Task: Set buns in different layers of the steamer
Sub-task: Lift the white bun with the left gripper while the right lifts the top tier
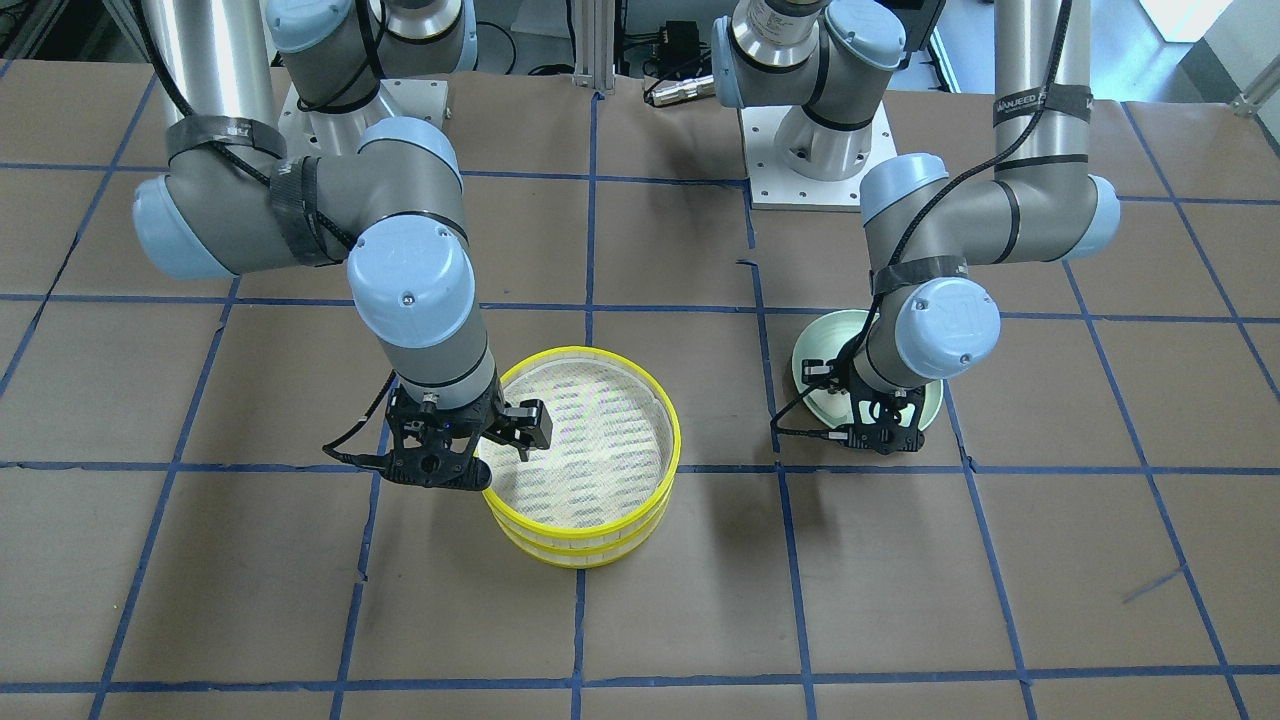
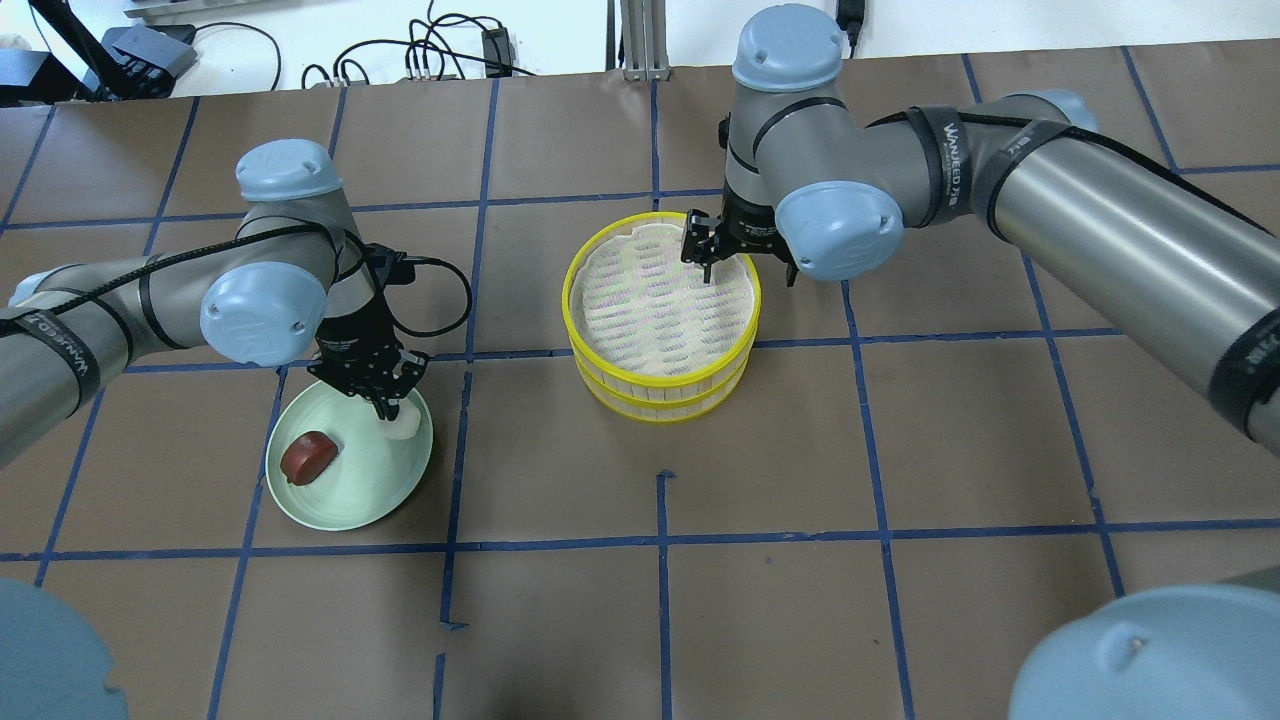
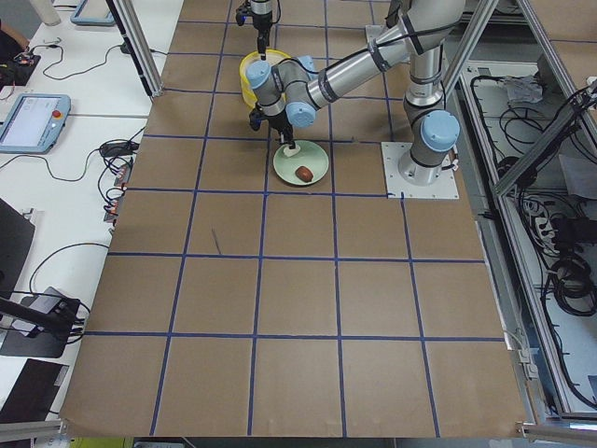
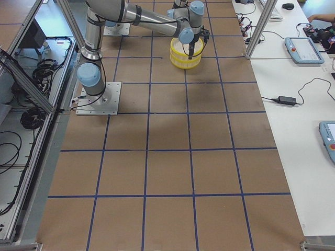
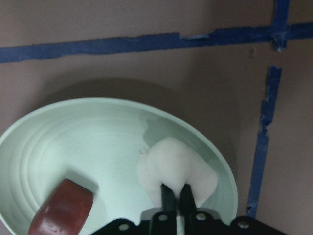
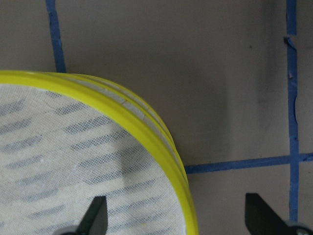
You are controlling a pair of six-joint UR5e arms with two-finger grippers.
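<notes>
Left gripper [image 5: 177, 190] is pinching the white bun [image 5: 171, 164] on the green plate [image 5: 98, 137], jaws nearly together. The reddish-brown bun [image 5: 61, 208] is lying alongside. Right gripper [image 6: 176, 208] is hovering, jaws spread astride the stacked steamer [image 6: 146, 122] rim.

Opposed overheads — steamer [image 1: 585, 548] shared

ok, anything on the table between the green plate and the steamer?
Nothing. The overhead view shows only bare table crossed by a blue tape line between the plate and the steamer.

two buns [image 2: 309, 456], apparently two steamer trays [image 2: 660, 395], one plate [image 2: 350, 505]
</notes>
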